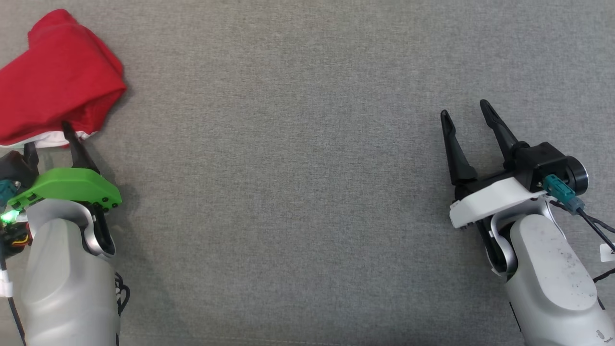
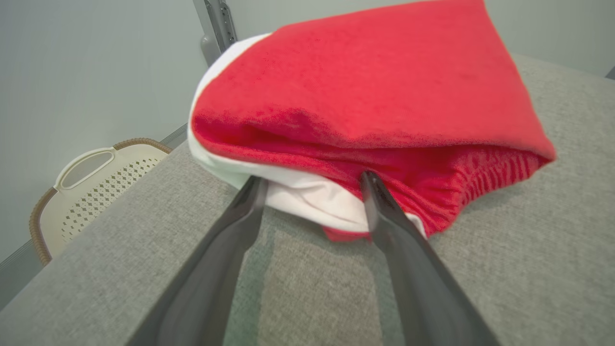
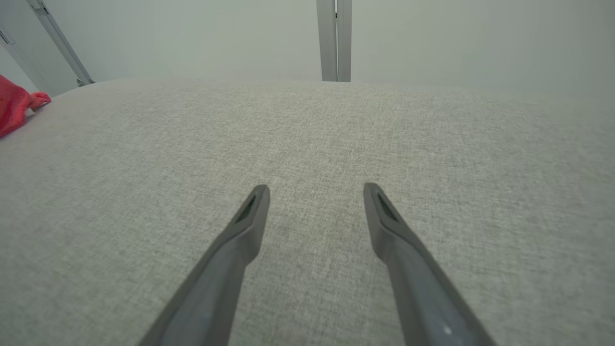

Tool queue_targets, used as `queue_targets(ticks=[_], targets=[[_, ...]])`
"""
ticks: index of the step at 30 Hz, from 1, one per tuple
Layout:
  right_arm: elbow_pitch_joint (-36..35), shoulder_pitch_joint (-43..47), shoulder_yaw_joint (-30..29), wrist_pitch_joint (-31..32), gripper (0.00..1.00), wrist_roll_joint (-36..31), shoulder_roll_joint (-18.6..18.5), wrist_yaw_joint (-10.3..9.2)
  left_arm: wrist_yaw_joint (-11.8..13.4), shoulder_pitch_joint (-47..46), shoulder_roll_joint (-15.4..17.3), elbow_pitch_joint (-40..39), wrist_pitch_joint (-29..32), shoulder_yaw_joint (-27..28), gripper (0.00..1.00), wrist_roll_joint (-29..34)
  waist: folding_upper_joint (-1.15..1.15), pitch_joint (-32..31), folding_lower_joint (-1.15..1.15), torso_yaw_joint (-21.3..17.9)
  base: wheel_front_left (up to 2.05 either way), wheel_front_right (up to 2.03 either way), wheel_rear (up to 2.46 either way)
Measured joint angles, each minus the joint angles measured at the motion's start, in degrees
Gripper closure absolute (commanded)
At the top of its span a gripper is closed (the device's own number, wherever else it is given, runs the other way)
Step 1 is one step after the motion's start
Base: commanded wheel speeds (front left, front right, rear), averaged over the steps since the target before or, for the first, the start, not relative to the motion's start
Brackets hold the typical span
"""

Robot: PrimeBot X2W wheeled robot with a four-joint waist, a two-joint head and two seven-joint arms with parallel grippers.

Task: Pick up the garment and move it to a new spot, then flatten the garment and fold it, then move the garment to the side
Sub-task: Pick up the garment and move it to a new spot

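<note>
The garment [image 1: 57, 81] is red with a white inner layer, folded into a thick bundle at the far left of the grey table. In the left wrist view the garment [image 2: 365, 96] lies right ahead. My left gripper [image 1: 48, 137] is open, its fingertips at the garment's near white edge with nothing held. The left gripper [image 2: 312, 180] shows both tips touching or just short of the cloth. My right gripper [image 1: 463, 108] is open over bare table far to the right. Its own view has the right gripper [image 3: 314, 190] empty, and the garment [image 3: 17, 105] at the far left.
The grey cloth-covered table [image 1: 288, 192] fills the middle between the arms. A cream perforated basket [image 2: 91, 187] stands on the floor beyond the table's left edge. A metal post [image 3: 335, 41] rises behind the far edge.
</note>
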Motion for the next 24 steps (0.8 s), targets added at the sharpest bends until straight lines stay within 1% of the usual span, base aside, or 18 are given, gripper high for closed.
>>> queue_targets(ticks=[1,2,8,13,17,20,24], targets=[[0.0,-0.1,0.0,0.0,0.0,-0.2,0.0,0.0,0.0,0.0,0.0,-0.6,0.0,0.2,0.62,0.6,0.0,0.3,0.0,-0.3,0.0,0.0,0.0],[0.0,-0.3,-0.1,0.0,0.0,-0.3,0.1,0.0,0.0,0.0,-0.1,-1.2,0.0,0.3,1.0,1.1,0.0,0.6,0.0,-0.6,0.0,0.0,0.0],[1.1,-0.5,-1.0,0.0,0.0,-0.2,1.2,0.0,-0.6,0.5,-0.4,-9.0,0.0,0.7,1.0,4.5,0.0,-0.4,0.0,-1.5,0.0,0.0,0.0],[2.1,0.4,-1.7,0.0,0.0,1.0,3.3,0.0,-3.0,0.6,-0.4,-15.1,0.0,-2.4,1.0,8.3,0.0,-3.2,0.0,-2.0,0.0,0.0,0.0],[2.4,1.3,-2.1,0.0,0.0,2.2,4.7,0.0,-4.5,-0.9,-0.3,-17.7,0.0,-5.9,1.0,10.7,0.0,-5.5,0.0,-3.6,0.0,0.0,0.0],[3.1,2.8,-2.4,0.0,0.0,3.0,5.2,0.0,-5.7,-3.2,-0.6,-17.1,0.0,-9.4,1.0,11.6,0.0,-6.8,0.0,-5.9,0.0,0.0,0.0],[3.4,3.8,-2.4,0.0,0.0,4.6,5.4,0.0,-7.2,-5.9,-1.7,-14.9,0.0,-16.1,1.0,12.3,0.0,-8.2,0.0,-9.6,0.0,0.0,0.0]])
